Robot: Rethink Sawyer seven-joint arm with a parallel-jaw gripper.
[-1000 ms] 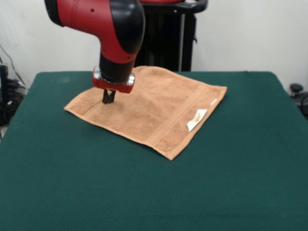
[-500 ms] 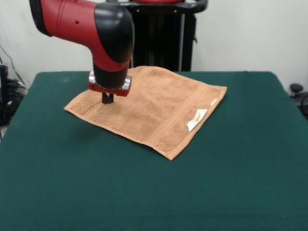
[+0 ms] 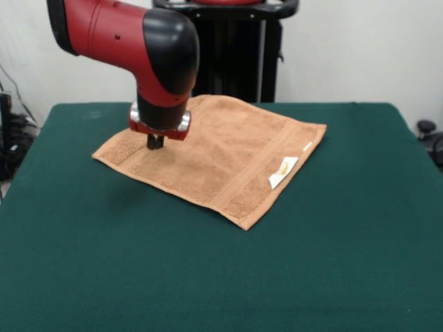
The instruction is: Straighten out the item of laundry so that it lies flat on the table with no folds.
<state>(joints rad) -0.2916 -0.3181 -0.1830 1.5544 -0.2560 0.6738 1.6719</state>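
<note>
Orange-brown towel flat, wide green table margins at left, right and front

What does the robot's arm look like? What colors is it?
The arm is thick and round like a big tube, shiny red with a glossy black rounded elbow part. A few small dark dots mark the red shell. Lower down it narrows to a black wrist with a silver ring and a red collar. The gripper under that is small and black.
</note>
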